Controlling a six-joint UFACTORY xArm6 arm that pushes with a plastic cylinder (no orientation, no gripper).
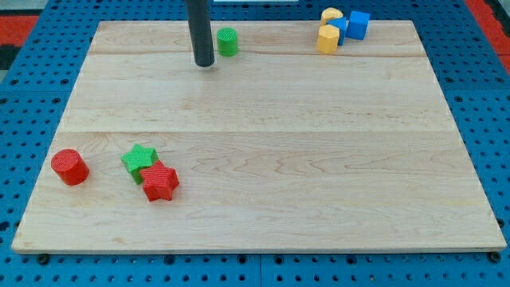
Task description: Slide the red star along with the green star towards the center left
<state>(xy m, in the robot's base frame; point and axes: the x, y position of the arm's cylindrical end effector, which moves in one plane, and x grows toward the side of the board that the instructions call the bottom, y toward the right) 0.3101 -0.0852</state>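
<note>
- Right now my tip (205, 64) is resting on the wooden board (263, 127) near the view's top, left of centre; being a bare rod, it has no jaws to open or close and is clamping nothing.
- Just beside it, to the view's right, a green cylinder (227, 41) is standing, apart from the rod and not part of the job.
- Down near the view's bottom left, the red star (159, 182) and the green star (139, 161) are lying touching each other, the green one sitting up and to the left of the red one.
- Seen from my tip, the pair is lying well apart, almost straight down the view and slightly leftward.
- Judging by the task, the line from red star through green star is already pointing up-left, towards the centre left, so the push is probably wanting a contact on the red star's lower-right side.
- That is meaning my tip is needing to travel past the pair and come round behind it first.
- A red cylinder (70, 167) is sitting near the stars on the view's left, a possible obstacle if the push is running too flat.
- Far off at the view's top right, yellow blocks (328, 33) and blue blocks (357, 25) are clustering, out of the way.
</note>
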